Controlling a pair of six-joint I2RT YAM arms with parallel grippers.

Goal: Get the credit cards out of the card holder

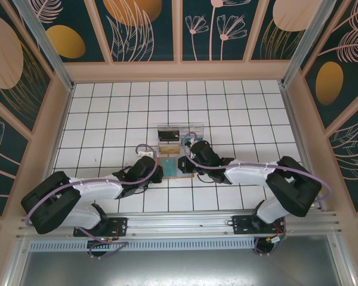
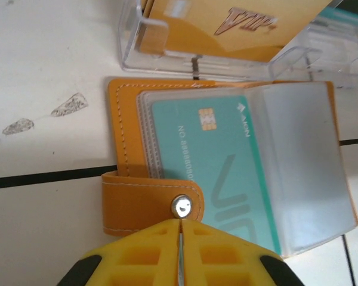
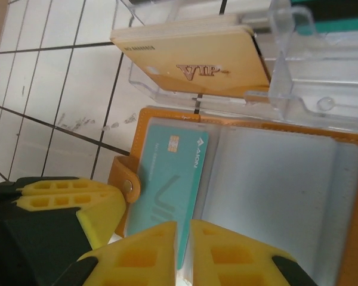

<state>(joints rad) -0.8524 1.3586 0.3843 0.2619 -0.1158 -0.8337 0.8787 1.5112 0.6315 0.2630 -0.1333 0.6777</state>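
Tan-orange leather-like folding card holder (image 2: 128, 173) lies open on the white tiled table (image 2: 48, 53) just ahead of both claws. The left claw (image 2: 180, 238), yellow pads (image 2: 143, 250) pressed together, appears to pinch the holder's snap tab (image 2: 143, 205). The right claw (image 3: 184, 229), all but closed on nothing I can see, is nearer the teal chip card (image 3: 173, 179). Its long axis runs straight away from this claw, near end at the tips, so it likely slides out toward it.

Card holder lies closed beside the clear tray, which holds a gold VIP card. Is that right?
Not closed. The left wrist view shows the card holder lying open, with a teal card in its sleeve. The rest stands: it is beside the clear tray, which holds a gold VIP card.
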